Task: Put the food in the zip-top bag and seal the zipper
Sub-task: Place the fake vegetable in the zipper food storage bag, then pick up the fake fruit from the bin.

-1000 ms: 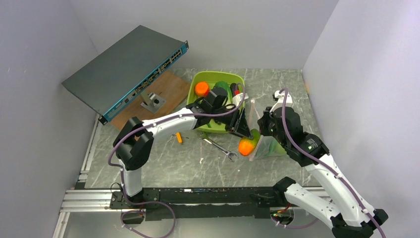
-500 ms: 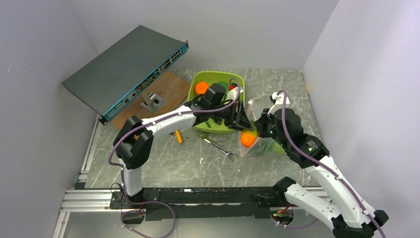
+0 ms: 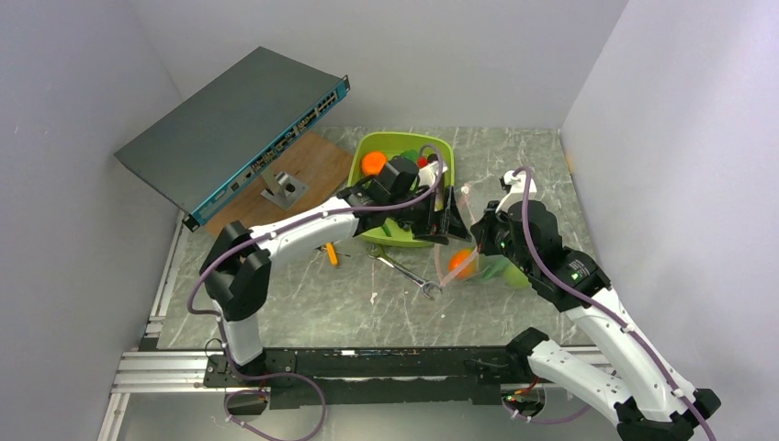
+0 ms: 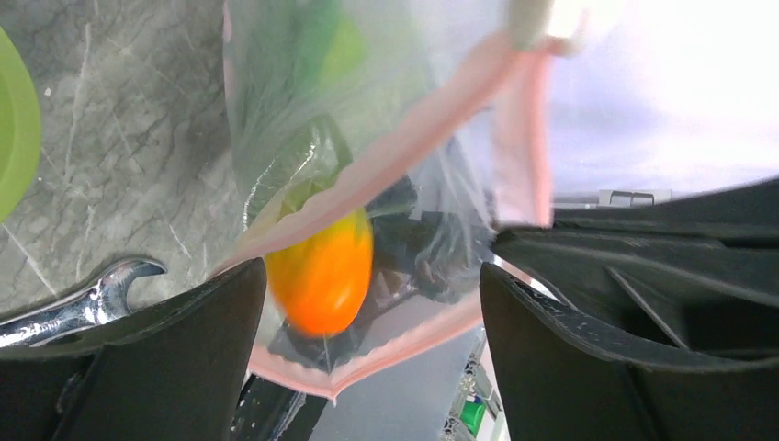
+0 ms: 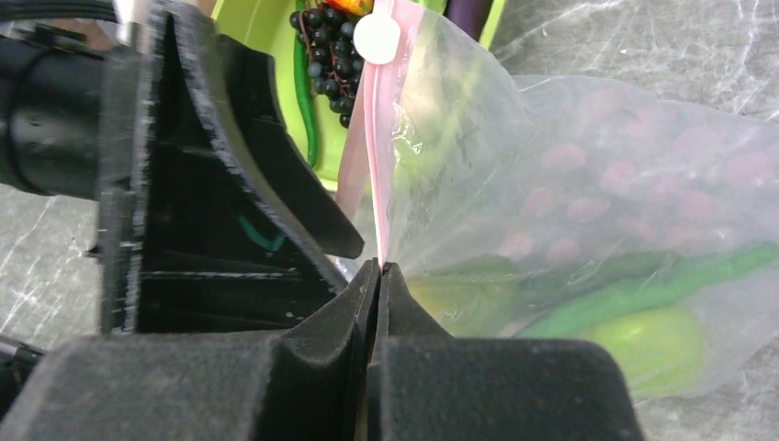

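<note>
Left wrist view looks down into the mouth of the zip-top bag point(image 4: 303, 119). The left hand point(image 4: 372, 308) stands wide, its fingers either side of the opening and gripping nothing. An orange point(image 4: 321, 271) sits just below the pale pink zipper point(image 4: 413, 138), apparently inside the bag, touching neither finger.

The right hand point(image 5: 377, 276) is pinched tight on the zipper strip and holds that edge of the mouth up. The bag lies on the bench right of centre, between the lime-green tub point(image 3: 372, 152) and the right edge. A round green fruit point(image 5: 643, 349) and a long cucumber point(image 5: 643, 285) already show through its film.

The bag looks thin, floppy and slick, so it should sag and slide once let go. The pink strip is the firmest part, and I judge it the best place to hold, at its ends, both for keeping the mouth open and for pressing it shut. The toy food looks light and smooth, and the round pieces are likely to roll.

The tub, touching or just beside the bag's mouth, holds dark grapes point(image 5: 326, 46) and another orange piece point(image 3: 372, 163). Its wall crowds the left arm's reach. A silver wrench point(image 3: 404, 273) lies just left of the bag, towards the near edge, with a small orange-handled tool point(image 3: 332, 255) further left. Neither belongs in the bag. A network switch point(image 3: 230, 129) leans over the far left corner, well apart.
</note>
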Tool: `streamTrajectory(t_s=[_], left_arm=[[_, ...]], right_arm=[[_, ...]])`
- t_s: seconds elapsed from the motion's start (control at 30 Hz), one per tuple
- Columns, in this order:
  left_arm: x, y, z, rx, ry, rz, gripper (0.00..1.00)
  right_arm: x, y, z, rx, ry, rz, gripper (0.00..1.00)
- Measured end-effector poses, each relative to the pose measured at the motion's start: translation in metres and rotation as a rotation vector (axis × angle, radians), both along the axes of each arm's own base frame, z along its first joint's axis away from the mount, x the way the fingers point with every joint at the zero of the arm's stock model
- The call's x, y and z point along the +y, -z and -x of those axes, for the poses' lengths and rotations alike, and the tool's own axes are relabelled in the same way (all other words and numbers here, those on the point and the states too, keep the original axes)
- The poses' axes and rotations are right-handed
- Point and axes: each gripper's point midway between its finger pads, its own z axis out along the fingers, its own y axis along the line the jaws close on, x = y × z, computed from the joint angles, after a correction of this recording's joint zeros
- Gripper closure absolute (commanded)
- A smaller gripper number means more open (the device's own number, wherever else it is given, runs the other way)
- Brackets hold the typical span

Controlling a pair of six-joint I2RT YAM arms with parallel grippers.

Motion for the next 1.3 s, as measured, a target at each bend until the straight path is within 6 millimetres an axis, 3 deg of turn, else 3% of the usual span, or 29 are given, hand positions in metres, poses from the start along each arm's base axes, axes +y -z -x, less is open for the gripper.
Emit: streamTrajectory(t_s=[0.37, 0.53, 0.73, 0.87, 1.1, 1.3], left_arm=[[0.025, -0.051, 0.006, -0.145, -0.032, 0.043, 0.18], [0.045, -0.057, 0.004, -0.216, -0.086, 0.03, 0.13], [0.078, -0.056, -0.003, -0.316, -0.201, -0.036, 0.16], [0.106, -0.045, -0.014, -0.372, -0.328, -0.118, 0.18], [0.15, 0.0, -0.048, -0.406, -0.571, -0.35, 0.23], [0.158, 0.036, -0.084, -0.406, -0.683, -0.491, 0.23]], right_arm=[[0.0, 0.004, -0.003, 0.012, 0.01, 0.015, 1.0], [-0.003, 0.01, -0.006, 0.03, 0.029, 0.038, 1.0], [-0.01, 0.012, -0.009, 0.03, 0.075, 0.056, 1.0], [-0.015, 0.012, -0.011, 0.028, 0.117, 0.057, 1.0], [-0.021, 0.011, -0.012, 0.021, 0.154, 0.062, 1.0], [-0.027, 0.013, -0.012, 0.023, 0.178, 0.082, 1.0]])
